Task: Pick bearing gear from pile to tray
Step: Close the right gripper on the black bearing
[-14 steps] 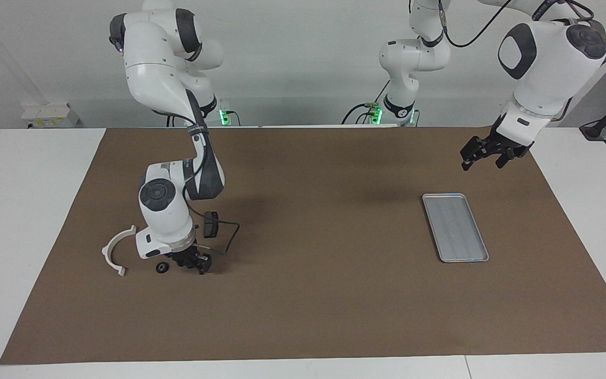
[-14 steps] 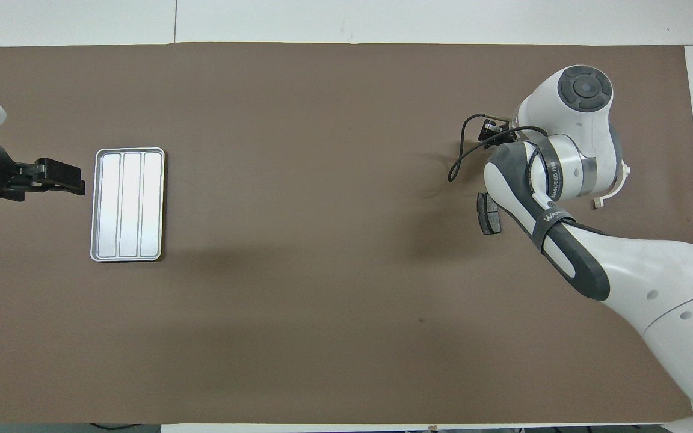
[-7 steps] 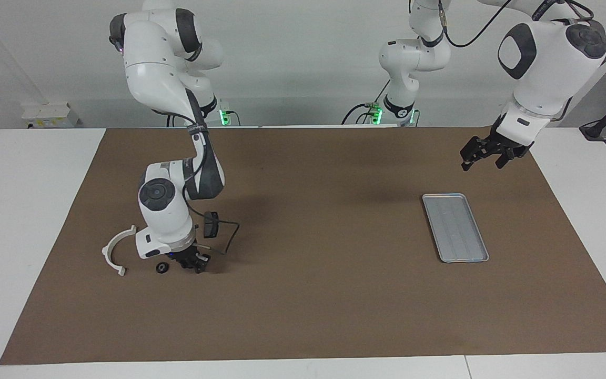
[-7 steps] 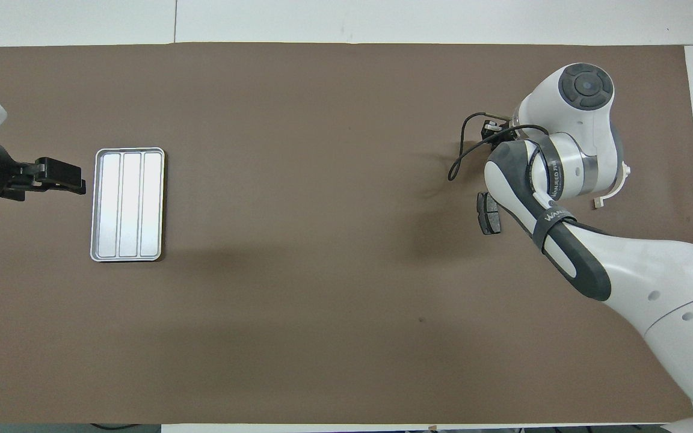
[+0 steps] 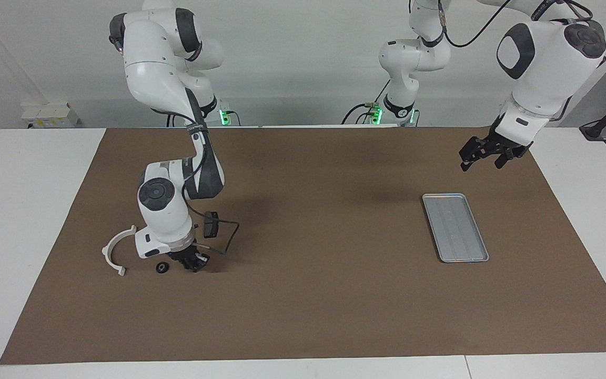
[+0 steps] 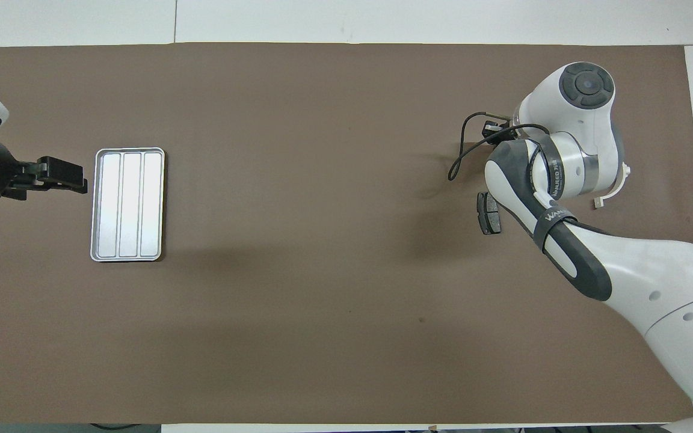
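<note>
At the right arm's end of the desk (image 5: 303,316), in the facing view, the white plastic arc (image 5: 115,249) lies flat on the brown mat (image 5: 313,237), just beside the right arm's wrist. A small black round piece (image 5: 162,268) sits on the mat between the arc and the right claw (image 5: 193,263), close to the claw's tips. The right claw is down low at the mat over the pile, and its fingers look drawn close together, but whether they grip anything cannot be told, as the wrist and its cable hide the spot. From overhead the wrist covers most of the claw. A dark grey brake pad (image 6: 489,213) lies on the mat just beside the right forearm, nearer to the robots than the claw and a little toward the left arm's end.

The middle of the mat holds nothing of the task.

Toward the left arm's end, the silver-grey tray (image 5: 455,227) lies flat, with nothing in it, its ribbed base showing bright from overhead (image 6: 127,204). It is well apart from the right claw. The left claw (image 5: 483,154) waits in the air over the mat beside the tray, off toward the desk's end; its fingers stand apart and hold nothing.
</note>
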Motion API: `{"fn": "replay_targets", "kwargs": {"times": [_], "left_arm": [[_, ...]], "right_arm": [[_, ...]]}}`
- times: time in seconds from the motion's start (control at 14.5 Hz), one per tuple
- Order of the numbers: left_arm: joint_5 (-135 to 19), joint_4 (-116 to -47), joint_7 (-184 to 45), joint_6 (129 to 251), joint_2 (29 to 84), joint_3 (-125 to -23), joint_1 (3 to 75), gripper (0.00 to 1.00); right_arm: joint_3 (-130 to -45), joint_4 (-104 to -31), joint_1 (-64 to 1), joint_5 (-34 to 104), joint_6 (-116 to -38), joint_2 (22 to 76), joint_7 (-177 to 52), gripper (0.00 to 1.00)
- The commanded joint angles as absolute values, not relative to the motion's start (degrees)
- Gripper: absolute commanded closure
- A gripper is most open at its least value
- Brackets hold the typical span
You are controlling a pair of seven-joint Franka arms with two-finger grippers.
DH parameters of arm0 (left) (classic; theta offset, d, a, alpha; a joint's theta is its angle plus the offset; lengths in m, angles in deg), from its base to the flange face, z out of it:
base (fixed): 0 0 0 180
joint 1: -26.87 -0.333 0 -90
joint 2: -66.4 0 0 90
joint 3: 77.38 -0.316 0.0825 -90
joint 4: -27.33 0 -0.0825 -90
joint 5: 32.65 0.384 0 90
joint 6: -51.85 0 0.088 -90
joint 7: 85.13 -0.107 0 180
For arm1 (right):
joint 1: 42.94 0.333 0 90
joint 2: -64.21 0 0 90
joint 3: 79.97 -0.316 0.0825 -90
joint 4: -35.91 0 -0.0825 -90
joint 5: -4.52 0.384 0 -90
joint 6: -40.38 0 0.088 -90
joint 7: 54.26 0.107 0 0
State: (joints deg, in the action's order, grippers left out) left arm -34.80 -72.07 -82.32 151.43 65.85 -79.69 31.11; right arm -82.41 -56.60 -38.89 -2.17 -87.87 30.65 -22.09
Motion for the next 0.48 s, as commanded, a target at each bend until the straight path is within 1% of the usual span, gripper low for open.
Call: {"fn": "replay_targets", "kwargs": {"times": [0.0, 0.21, 0.41], "left_arm": [[-34.85, -74.19, -81.44, 152.92, 67.63, -80.1, 31.79, 0.0], [-34.85, -74.1, -81.96, 153.27, 67.54, -80.1, 31.35, 0.0], [-34.85, -74.1, -82.05, 153.44, 67.63, -80.1, 31.26, 0.0]], "right_arm": [[-82.78, -56.73, -40.04, -2.95, -85.57, 30.55, -22.79, 1.0], [-82.87, -54.8, -39.78, -3.48, -81.8, 31.17, -23.93, 1.0], [-82.95, -54.18, -39.78, -3.39, -78.46, 33.18, -25.34, 1.0]]}}
